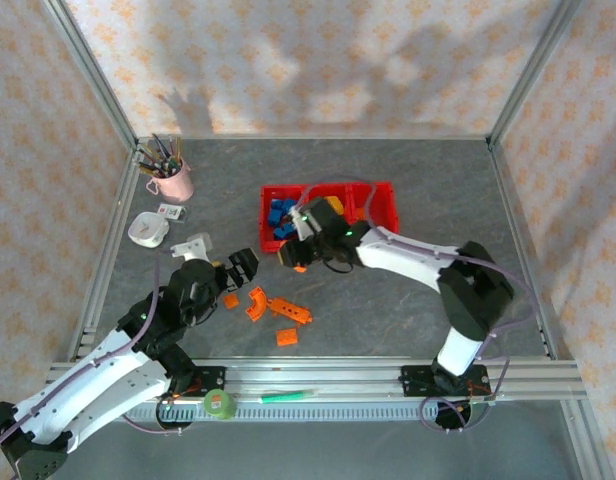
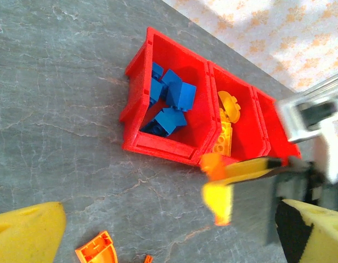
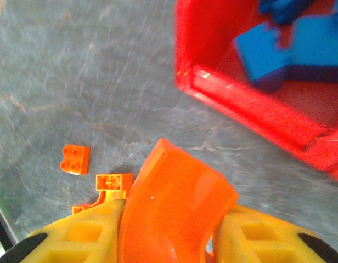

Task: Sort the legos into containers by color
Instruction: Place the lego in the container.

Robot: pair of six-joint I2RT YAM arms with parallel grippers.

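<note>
My right gripper (image 1: pixel 294 256) is shut on a curved orange lego (image 3: pixel 177 200), held above the table just in front of the red containers (image 1: pixel 388 198). The left bin (image 2: pixel 158 147) holds several blue legos (image 2: pixel 172 101); the middle one holds yellow legos (image 2: pixel 226 123). More orange legos lie loose on the table: a small square one (image 3: pixel 75 159), a curved one (image 1: pixel 256 303), a long one (image 1: pixel 290 310) and a flat one (image 1: pixel 287 337). My left gripper (image 1: pixel 240 268) is open over the table with nothing between its fingers (image 2: pixel 29 235).
A pink cup of pens (image 1: pixel 171 178) and a small white dish (image 1: pixel 148 229) stand at the back left. A green tape roll (image 1: pixel 220 403) and a green pen (image 1: pixel 283 396) lie on the front rail. Metal frame posts border the table.
</note>
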